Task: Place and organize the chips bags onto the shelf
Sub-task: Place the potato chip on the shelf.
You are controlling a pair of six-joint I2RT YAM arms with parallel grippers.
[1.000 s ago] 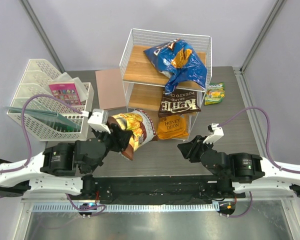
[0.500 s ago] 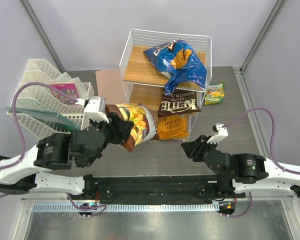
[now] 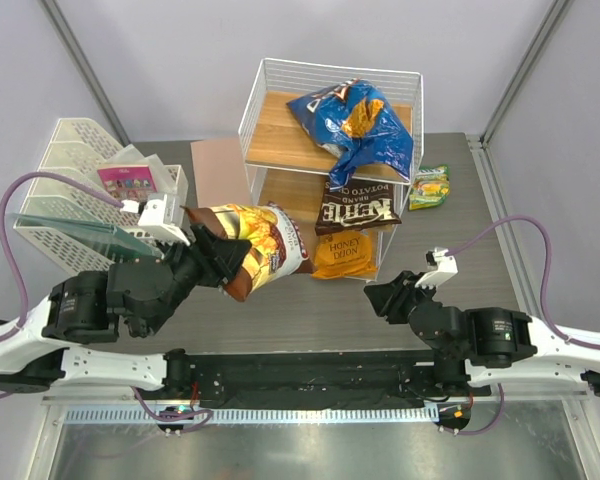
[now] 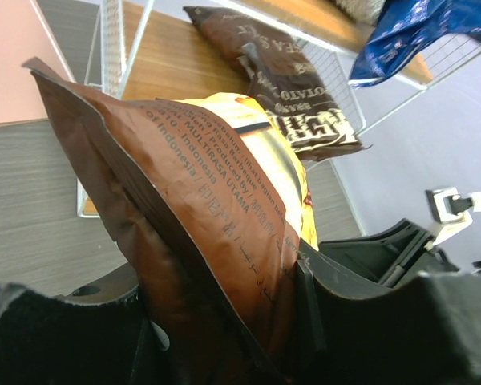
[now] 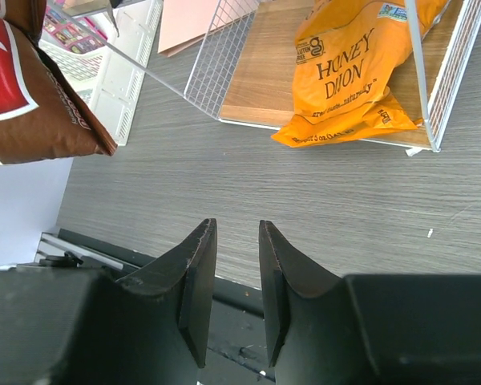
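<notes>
The brown-white bag (image 4: 216, 200) is held up just in front of the shelf (image 3: 272, 135), its lower end buried in the left gripper (image 3: 223, 264), which is clamped on it; its small print includes "Produced by", "Multirasa Utama" and "Indonesia". On the shelf, the dark bag (image 3: 360, 208) reads "Kettle Brand Potato Chips" and the orange bag (image 5: 345, 76) "Honey Dijon". The right gripper (image 5: 234, 277) holds nothing, its fingers a narrow gap apart.

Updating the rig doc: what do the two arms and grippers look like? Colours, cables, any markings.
Both arms match: white link shells, black cylindrical joint housings. The left gripper and right gripper are matte black with tapered wedge fingers. Each wrist carries a white block fed by a looping purple cable. No readable markings.
</notes>
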